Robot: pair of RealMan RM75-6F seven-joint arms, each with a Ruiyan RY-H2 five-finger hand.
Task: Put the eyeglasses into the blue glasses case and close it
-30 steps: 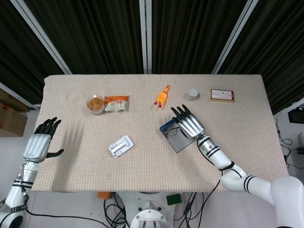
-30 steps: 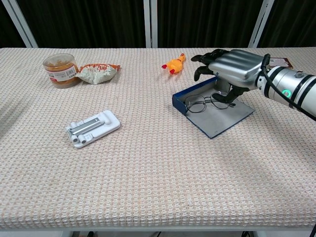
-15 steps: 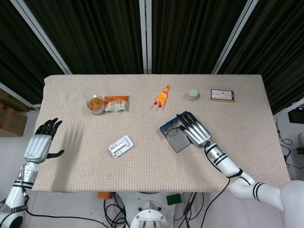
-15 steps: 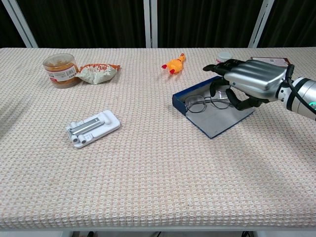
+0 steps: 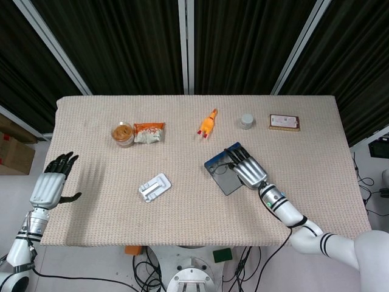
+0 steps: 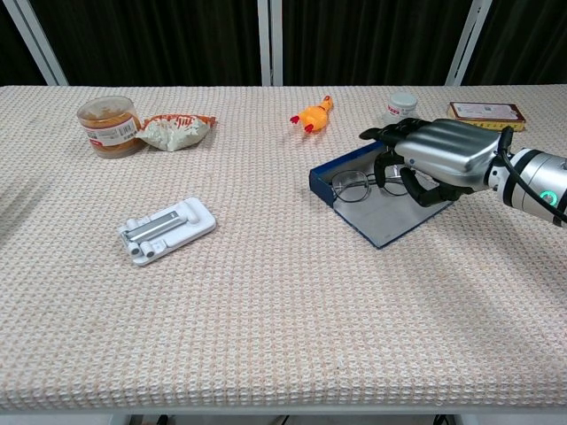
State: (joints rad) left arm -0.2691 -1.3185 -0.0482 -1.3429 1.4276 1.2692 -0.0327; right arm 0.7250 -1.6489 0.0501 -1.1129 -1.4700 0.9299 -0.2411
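The blue glasses case (image 6: pixel 391 222) lies open and flat, right of the table's middle; in the head view the case (image 5: pixel 220 180) is partly under my hand. The thin-framed eyeglasses (image 6: pixel 353 184) lie inside it against its raised blue edge, and the eyeglasses (image 5: pixel 222 166) show faintly from above. My right hand (image 6: pixel 436 158) hovers palm down over the case's right half, fingers partly curled. Its dark fingertips (image 6: pixel 387 168) curl down at the right lens; contact is unclear. From above, the right hand (image 5: pixel 245 168) covers that lens. My left hand (image 5: pixel 52 183) hangs off the table's left edge, fingers apart, holding nothing.
A jar (image 6: pixel 110 115) and a snack packet (image 6: pixel 177 129) sit at the back left. A yellow rubber chicken (image 6: pixel 314 115) lies behind the case. A white flat device (image 6: pixel 166 230) lies front left. A small white pot (image 6: pixel 402 104) and a flat box (image 6: pixel 483 111) are back right.
My right hand drew back rightward off the case's far edge, then settled lower and flatter over its right half. The eyeglasses stayed in the case. The left hand has not moved.
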